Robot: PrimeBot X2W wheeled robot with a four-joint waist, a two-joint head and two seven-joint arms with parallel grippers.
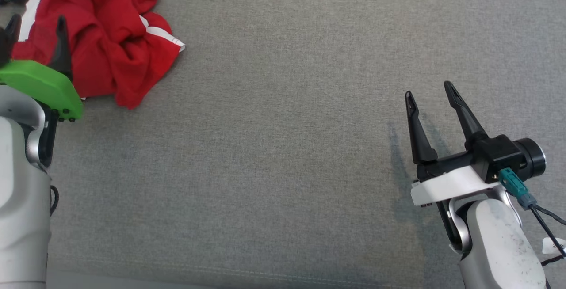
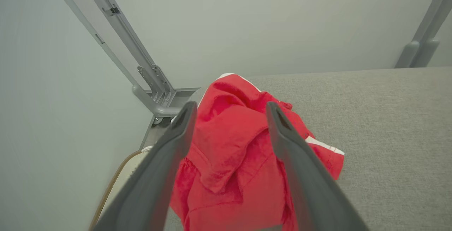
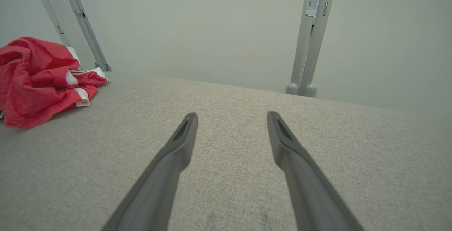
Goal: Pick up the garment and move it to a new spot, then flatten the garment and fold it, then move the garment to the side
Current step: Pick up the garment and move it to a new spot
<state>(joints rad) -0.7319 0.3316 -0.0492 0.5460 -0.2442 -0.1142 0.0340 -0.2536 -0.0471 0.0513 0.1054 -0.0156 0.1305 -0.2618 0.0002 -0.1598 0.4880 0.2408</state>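
At the far left corner of the grey fabric surface (image 1: 283, 147) lies the garment (image 1: 110, 46), a red piece with white stripes, crumpled in a loose heap with 1 striped edge pointing right. Part of it reaches the left edge of the surface.

The left gripper (image 1: 37, 21) hangs over the near left part of the heap, its 2 dark fingers spread wide and pointing away from the robot. In the left wrist view the red cloth shows in the gap between the fingers and beyond their tips. Nothing is pinched between them, and whether the tips touch the cloth I cannot tell. A green plate (image 1: 42, 85) sits at this gripper's wrist.

On the right side, well apart from the garment, the right gripper (image 1: 428, 90) is above bare fabric with its fingers also spread wide and nothing between them. A white plate (image 1: 446, 185) and a teal connector (image 1: 513, 180) with a black cable sit at its wrist. In the right wrist view the garment appears far off to the left.

Grey metal posts (image 3: 310, 47) rise against a pale wall beyond the far edge of the surface.
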